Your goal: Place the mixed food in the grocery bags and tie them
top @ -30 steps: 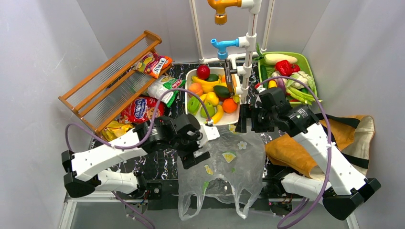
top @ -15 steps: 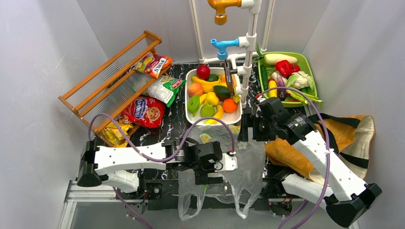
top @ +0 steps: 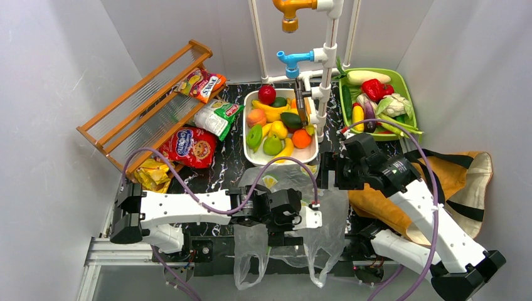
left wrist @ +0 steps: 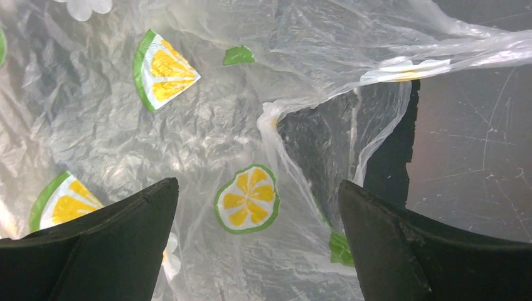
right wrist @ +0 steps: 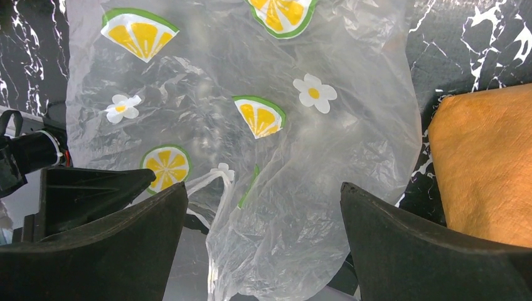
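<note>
Left wrist view: left end effector (left wrist: 257, 184) spread wide, empty, over plastic bag (left wrist: 207, 119); right end effector (right wrist: 263, 188) likewise.

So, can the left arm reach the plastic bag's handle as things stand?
Probably yes: the left gripper hangs open right above the plastic bag, with a handle loop just under it and nothing on top.

Pale grey walls (top: 50, 94) enclose a black, white-veined tabletop (top: 221, 164), with a wooden rack (top: 147, 103) leaning at left.
</note>
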You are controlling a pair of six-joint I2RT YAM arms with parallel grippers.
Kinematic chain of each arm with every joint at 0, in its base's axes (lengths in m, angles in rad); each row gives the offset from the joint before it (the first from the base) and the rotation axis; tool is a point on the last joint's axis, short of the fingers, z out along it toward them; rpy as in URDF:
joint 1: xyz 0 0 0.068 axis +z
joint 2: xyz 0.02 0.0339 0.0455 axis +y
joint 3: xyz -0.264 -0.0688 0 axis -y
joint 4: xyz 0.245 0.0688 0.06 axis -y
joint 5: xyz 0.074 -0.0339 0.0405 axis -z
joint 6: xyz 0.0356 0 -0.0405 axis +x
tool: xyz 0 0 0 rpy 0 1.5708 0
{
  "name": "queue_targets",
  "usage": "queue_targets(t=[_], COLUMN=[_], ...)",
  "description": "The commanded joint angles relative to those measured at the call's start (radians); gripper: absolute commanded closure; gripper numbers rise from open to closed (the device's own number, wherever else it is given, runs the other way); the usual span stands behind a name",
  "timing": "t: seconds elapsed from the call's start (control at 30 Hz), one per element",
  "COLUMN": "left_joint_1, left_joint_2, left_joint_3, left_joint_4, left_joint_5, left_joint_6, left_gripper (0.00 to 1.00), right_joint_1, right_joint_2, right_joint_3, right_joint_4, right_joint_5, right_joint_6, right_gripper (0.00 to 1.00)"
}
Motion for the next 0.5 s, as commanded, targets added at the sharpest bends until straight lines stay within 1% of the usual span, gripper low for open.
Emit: queue_targets(t=[0.0,0.1,0.27,0.37,0.47], left_joint_1=[-0.005,-0.024,-0.069,-0.070,-0.066], left_joint_2=[0.032,0.055,0.120,0.141,0.158], left_joint_3=[-0.024,-0.039,-0.043,-0.037,-0.031], left_joint_4=[0.014,0.016,0.013,0.023,0.018], left_joint_5=[0.062,0.038,-0.166,-0.224,-0.237], left_joint_6=[0.005,-0.004,0.060,0.101,0.131], left_gripper=[0.00,0.00,0.01,0.00,0.00], right_joint_1=[-0.001,-0.001,-0.001,-0.001,-0.001], right_joint_2=[-0.019,-0.024,-0.035,-0.037,-0.037], right_joint_3=[-0.019,-0.040,-0.058,-0.056,-0.048], right_joint_4=[0.007,0.012,0.018,0.014,0.011], right_joint_5=[0.007,-0.002,-0.009,-0.009,-0.005], right_joint_6=[0.025,0.030,0.041,0.041,0.042], right_gripper=[0.02,0.02,0.02,0.02,0.02])
